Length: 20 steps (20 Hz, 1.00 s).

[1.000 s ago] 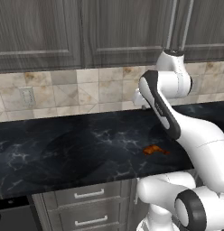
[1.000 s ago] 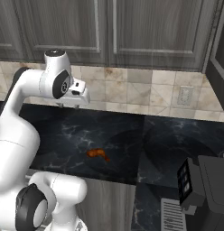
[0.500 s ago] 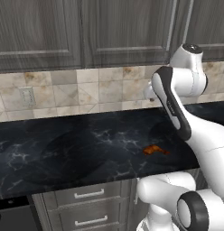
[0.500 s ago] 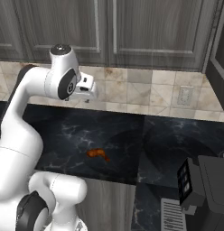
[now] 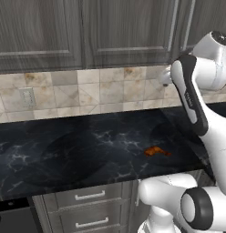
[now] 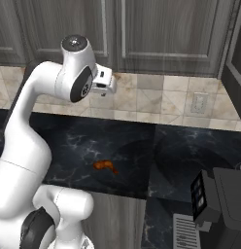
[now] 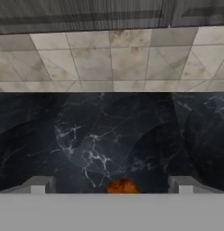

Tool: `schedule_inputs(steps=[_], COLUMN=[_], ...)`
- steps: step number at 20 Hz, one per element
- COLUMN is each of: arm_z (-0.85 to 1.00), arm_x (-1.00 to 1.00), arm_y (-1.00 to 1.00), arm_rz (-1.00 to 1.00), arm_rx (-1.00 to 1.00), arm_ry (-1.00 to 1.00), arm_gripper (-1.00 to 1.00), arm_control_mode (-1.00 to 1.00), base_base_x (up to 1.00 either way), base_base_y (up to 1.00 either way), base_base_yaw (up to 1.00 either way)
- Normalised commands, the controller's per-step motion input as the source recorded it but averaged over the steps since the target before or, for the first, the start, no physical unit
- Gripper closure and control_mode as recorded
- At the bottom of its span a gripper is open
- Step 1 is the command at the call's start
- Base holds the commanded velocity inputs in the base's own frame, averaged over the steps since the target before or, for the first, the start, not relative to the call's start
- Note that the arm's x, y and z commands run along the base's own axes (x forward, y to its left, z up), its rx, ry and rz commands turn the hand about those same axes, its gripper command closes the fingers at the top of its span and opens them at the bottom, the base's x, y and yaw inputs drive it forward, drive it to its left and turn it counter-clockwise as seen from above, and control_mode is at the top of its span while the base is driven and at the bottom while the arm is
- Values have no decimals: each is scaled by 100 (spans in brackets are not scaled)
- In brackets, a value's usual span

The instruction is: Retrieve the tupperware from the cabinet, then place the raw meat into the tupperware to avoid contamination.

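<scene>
Grey finger tips of the claw [image 7: 111, 185] stand wide apart at the foot of the hand view, nothing between them: released and empty. Over the last second the jaws have spread from partly open to full width, and the arm has swung its upper joints up and to the right, so the hand has risen from just above the surface to the height of the tile band.

In the right base view the claw [image 6: 107, 83] sits in front of the backsplash [image 6: 156, 99], just under the bottom rail of the cabinet [image 6: 166, 29]. Cabinet doors are all closed; the long silver bar handle [image 6: 123, 28] is above and slightly right of the hand.

Raw meat [image 5: 156, 151] lies on the black marble surface [image 5: 64, 154], near its front edge and well below the claw; it has not shifted. In the hand view the raw meat [image 7: 121, 185] peeks up at the bottom centre.

No tupperware is out on the surface, so I judge it to be behind a closed door.

Reading: the open jaws plus the lift look like preparation for the handle. Task is at its first step: cabinet unopened, container not fetched, meat untouched. Next move calls for aligning the jaws across the vertical bar.
</scene>
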Motion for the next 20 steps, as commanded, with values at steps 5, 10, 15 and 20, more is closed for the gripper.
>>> schedule_inputs(steps=[5, 10, 15, 20], arm_z=[56, 52, 34, 29], arm_x=[1, 1, 18, 17], arm_y=[-22, -15, 1, -4], arm_rz=[-3, -9, -5, -2], arm_rx=[2, 0, -6, -11], arm_ry=[-15, -15, -13, -18], arm_gripper=[-100, -100, -100, -100], arm_control_mode=[-100, -100, -100, -100], base_base_x=[0, 0, 0, 0], base_base_y=[0, 0, 0, 0], base_base_yaw=[0, 0, 0, 0])
